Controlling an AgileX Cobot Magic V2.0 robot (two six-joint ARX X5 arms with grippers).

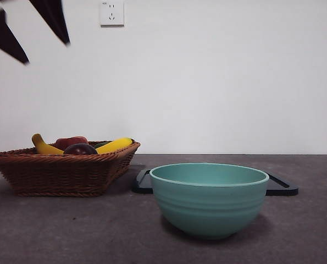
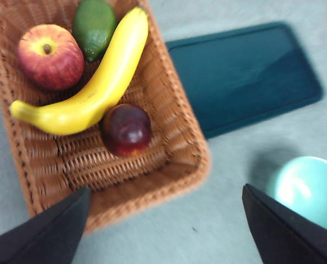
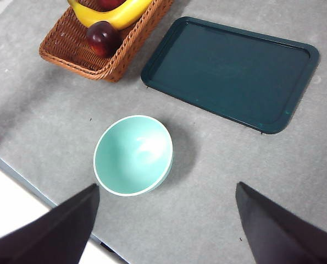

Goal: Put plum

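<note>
Nothing done: the plum point(image 2: 126, 130) lies in the basket point(image 2: 174, 159); left gripper point(image 2: 166, 231) wide-jawed above, right gripper point(image 3: 166, 231) probably waiting, open over the table.

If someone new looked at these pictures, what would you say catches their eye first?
Probably the teal bowl, standing empty, near and large on the grey table, with a dark tray behind it. Next, the wicker basket beside it, holding a banana, a red apple, a green fruit and the dark plum. The left hand hovers open above the basket.
</note>
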